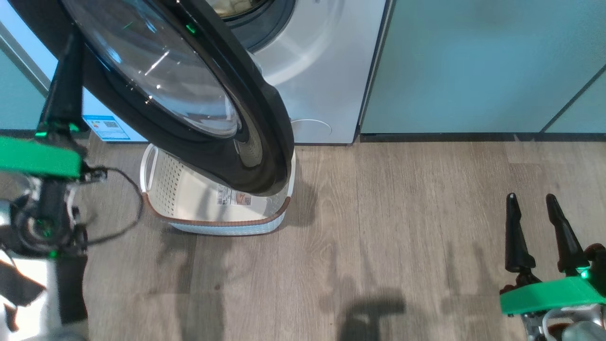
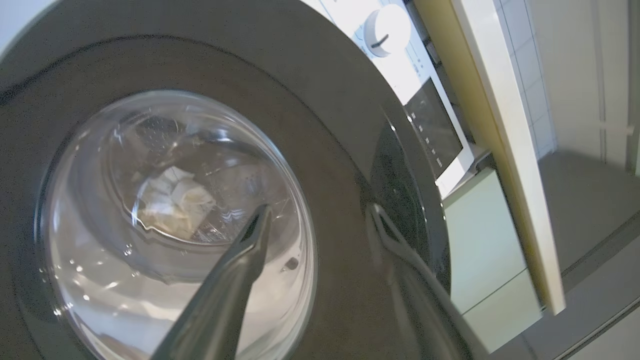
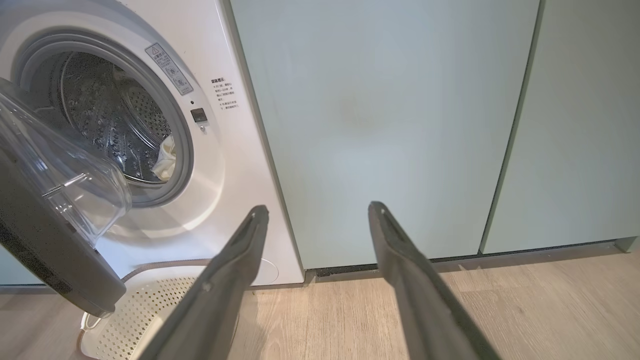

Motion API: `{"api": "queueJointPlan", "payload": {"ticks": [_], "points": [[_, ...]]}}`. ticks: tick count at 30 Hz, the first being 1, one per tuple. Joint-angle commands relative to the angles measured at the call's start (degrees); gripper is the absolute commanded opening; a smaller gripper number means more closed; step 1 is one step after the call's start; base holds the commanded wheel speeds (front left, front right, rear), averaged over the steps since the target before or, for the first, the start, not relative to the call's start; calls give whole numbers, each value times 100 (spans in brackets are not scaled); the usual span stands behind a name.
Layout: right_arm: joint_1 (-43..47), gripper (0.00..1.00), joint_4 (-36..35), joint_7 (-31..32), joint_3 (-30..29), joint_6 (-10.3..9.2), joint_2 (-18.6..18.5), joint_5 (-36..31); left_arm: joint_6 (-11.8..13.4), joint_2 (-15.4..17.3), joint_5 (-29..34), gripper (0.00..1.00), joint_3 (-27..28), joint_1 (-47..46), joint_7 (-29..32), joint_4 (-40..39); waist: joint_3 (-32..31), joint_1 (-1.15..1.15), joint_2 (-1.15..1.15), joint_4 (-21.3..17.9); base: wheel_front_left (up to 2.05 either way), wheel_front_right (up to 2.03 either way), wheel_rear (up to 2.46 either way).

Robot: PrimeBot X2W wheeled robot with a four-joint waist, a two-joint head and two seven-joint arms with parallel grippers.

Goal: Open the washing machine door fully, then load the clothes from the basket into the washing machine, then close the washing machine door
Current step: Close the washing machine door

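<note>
The washing machine point(image 1: 322, 66) stands white at the top, its round black door point(image 1: 227, 118) half swung out over the basket point(image 1: 165, 189). The cream basket sits on the floor with only its label showing inside. Pale clothes point(image 3: 167, 157) lie in the steel drum and also show through the door glass point(image 2: 175, 205). My left gripper point(image 2: 320, 215) is open at the door's outer face, close to its glass, with nothing between its fingers. It rises at the far left in the head view point(image 1: 70, 52). My right gripper point(image 1: 534, 201) is open low at the right, far from the door.
Pale teal cabinet doors point(image 1: 483, 61) run along the wall to the right of the machine. Wood floor point(image 1: 402, 227) spreads between the basket and my right gripper. A black cable point(image 1: 132, 199) loops from my left wrist beside the basket.
</note>
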Motion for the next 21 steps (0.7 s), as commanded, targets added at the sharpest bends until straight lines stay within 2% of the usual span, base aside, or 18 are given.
{"api": "queueJointPlan", "payload": {"ticks": [1,4,10,13,21], "points": [[-213,100,-197,-54,90,25,-16,-48,-33,275,152,100,147,-26,-51,-236,-9,0,0,3,0,0,0],[-186,100,-204,-54,71,25,-16,-63,22,416,1276,100,-76,286,-519,-522,-48,0,0,25,0,0,0],[-107,100,-202,-54,102,25,-16,-106,445,489,3086,100,-482,1066,-1175,-869,-164,0,0,37,0,0,0],[-45,100,-192,-54,133,25,-16,-121,618,400,3519,100,-627,1524,-1333,-909,-239,0,0,44,0,0,0],[250,100,-122,-54,156,25,-16,-195,858,102,3989,100,-856,2537,-1699,-805,-445,0,0,143,0,0,0]]}}
